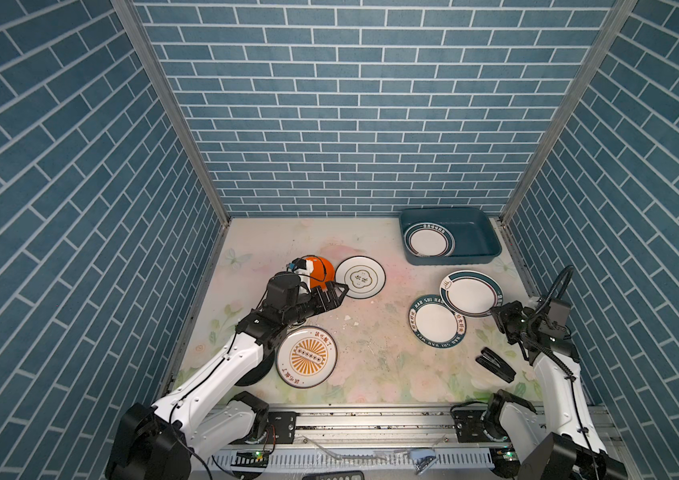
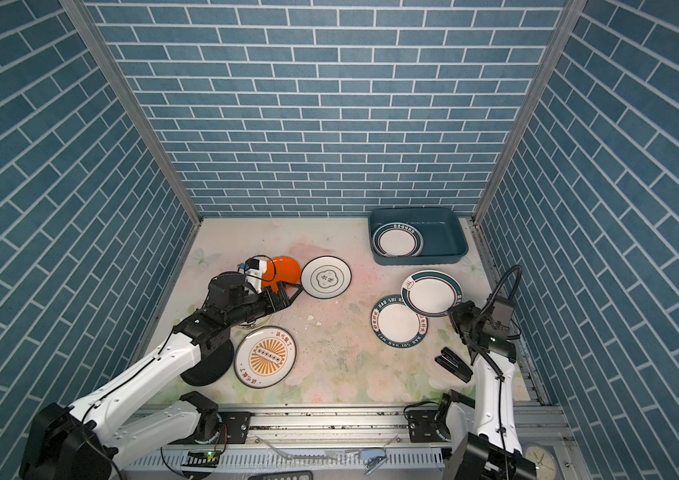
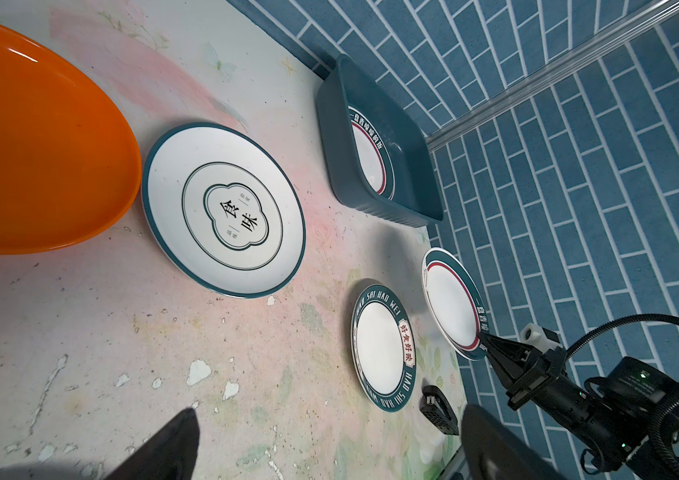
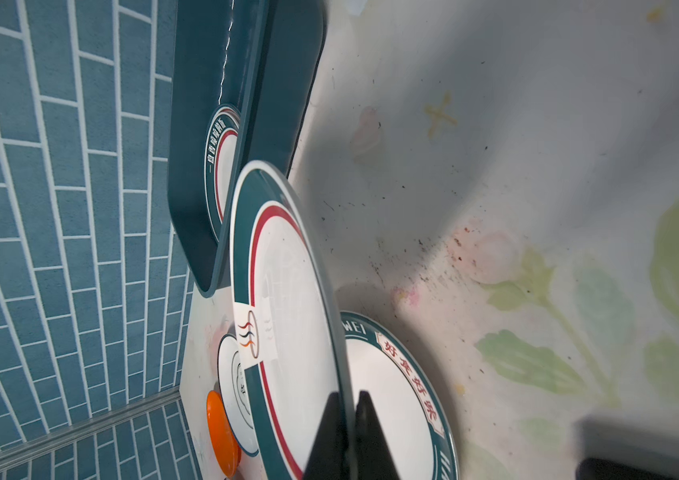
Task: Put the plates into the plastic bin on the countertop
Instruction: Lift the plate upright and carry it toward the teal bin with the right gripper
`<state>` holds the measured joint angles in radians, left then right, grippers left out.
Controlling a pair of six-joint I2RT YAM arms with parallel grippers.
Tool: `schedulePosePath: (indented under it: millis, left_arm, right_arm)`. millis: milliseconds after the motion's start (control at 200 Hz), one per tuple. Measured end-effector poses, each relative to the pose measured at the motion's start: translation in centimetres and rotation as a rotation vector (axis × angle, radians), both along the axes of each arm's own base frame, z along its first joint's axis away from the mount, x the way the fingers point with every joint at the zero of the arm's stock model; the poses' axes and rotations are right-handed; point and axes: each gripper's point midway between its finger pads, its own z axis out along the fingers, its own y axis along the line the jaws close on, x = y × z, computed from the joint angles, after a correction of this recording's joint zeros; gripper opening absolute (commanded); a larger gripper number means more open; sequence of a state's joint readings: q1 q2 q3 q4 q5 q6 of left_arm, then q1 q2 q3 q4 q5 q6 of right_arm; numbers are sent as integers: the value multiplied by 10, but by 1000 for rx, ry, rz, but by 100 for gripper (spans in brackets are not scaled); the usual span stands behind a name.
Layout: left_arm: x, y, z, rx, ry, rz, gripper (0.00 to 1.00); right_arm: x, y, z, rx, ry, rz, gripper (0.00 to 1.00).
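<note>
My right gripper [image 4: 348,399] is shut on the near rim of a white plate with a teal rim and red ring [image 1: 470,293]. That plate is tilted and overlaps the lettered teal-rim plate [image 1: 435,321]. The dark teal plastic bin [image 1: 450,259] stands at the back right of the countertop [image 1: 371,332] with one teal-rim plate [image 1: 430,241] inside. My left gripper [image 1: 342,293] is open and empty, beside the white plate with a flower emblem [image 1: 359,277] and the orange plate [image 1: 325,268]. A sunburst plate [image 1: 306,357] lies near the front left.
A black stapler [image 1: 495,365] lies at the front right beside my right arm. A black plate [image 1: 257,374] and a pale plate [image 2: 257,324] sit partly hidden under my left arm. Blue brick walls enclose three sides. White chips [image 1: 348,319] dot the scuffed middle.
</note>
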<state>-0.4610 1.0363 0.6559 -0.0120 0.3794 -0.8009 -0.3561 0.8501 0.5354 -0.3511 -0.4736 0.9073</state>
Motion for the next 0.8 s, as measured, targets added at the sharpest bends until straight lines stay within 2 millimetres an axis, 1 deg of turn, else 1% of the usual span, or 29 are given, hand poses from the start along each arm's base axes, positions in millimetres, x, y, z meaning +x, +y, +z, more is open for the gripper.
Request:
schedulePosePath:
  millis: [190, 280, 470, 645, 710, 800]
  left_arm:
    - [0, -1, -1, 2, 12, -7, 100]
    - [1, -3, -3, 4, 23, -12, 100]
    - [5, -7, 5, -6, 18, -23, 100]
    - [5, -7, 6, -13, 24, -18, 100]
    - [6, -7, 5, -14, 26, -17, 99]
    - [7, -8, 3, -11, 33, -16, 99]
  right_arm:
    - [5, 1, 29, -11, -62, 14, 0]
    - [7, 1, 37, -15, -81, 17, 0]
    - [9, 1, 33, -6, -71, 22, 0]
    - [16, 2, 29, 13, -54, 35, 0]
    - [21, 1, 31, 15, -56, 38, 0]
    - [30, -1, 39, 14, -72, 45, 0]
